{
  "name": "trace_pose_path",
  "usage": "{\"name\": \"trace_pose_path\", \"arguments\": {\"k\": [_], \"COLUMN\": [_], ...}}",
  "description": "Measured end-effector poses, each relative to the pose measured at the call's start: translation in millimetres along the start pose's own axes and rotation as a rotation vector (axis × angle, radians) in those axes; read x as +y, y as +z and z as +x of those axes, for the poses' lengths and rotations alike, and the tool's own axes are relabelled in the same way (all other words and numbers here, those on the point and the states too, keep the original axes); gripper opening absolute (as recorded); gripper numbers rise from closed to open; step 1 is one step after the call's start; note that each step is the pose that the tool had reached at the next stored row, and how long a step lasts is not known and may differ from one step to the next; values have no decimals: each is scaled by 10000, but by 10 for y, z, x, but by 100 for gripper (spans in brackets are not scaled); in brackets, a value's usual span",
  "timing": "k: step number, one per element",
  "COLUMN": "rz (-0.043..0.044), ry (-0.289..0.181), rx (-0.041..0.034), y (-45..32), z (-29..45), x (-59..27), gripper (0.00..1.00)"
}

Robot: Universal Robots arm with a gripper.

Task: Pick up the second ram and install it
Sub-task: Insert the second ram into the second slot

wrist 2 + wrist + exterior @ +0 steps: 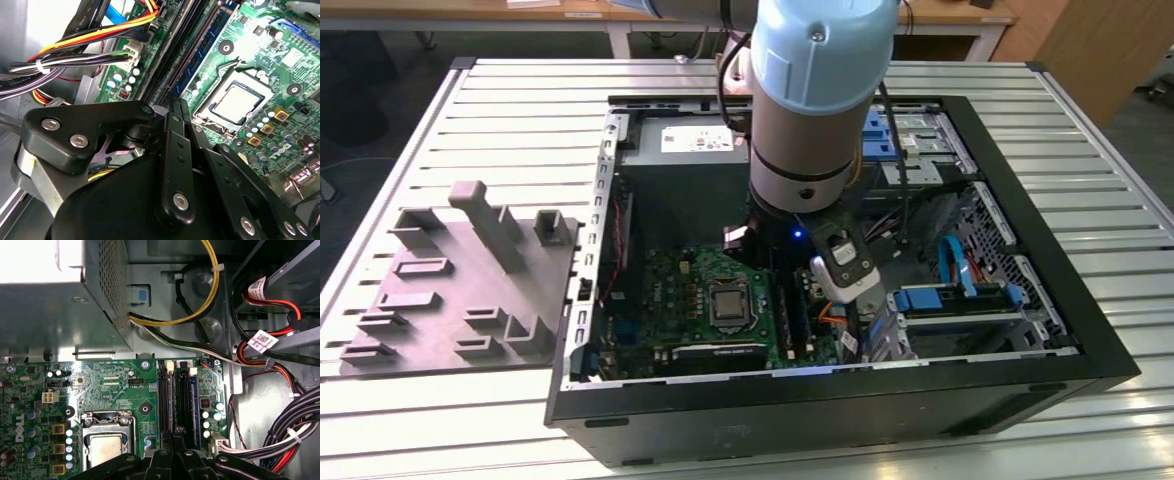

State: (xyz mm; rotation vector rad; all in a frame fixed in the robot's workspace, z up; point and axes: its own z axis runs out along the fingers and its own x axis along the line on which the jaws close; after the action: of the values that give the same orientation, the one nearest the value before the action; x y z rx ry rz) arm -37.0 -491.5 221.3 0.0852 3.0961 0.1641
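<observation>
1. The arm reaches down into the open computer case, which lies on a slatted metal table.
2. Gripper fingers pinched narrow, right over the black memory slots.
3. The second ram sits in a slot beside the processor socket.
4. A grey parts fixture rests on the exterior view's left; wooden desks stand behind.
</observation>
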Motion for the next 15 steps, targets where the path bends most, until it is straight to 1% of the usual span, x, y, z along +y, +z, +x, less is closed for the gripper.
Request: {"name": "trace_pose_path", "arguments": {"k": [4,5,7,8,12,15], "rz": [1,-11,-108,-137,-170,-170], "ry": [0,2,6,6,8,7], "rx": [0,1,6,8,9,9], "y": [0,0,-1,-1,1,0], "z": [0,0,1,0,0,0], "x": [0,-1,-1,-1,0,0], "gripper": [11,11,11,11,11,11]}}
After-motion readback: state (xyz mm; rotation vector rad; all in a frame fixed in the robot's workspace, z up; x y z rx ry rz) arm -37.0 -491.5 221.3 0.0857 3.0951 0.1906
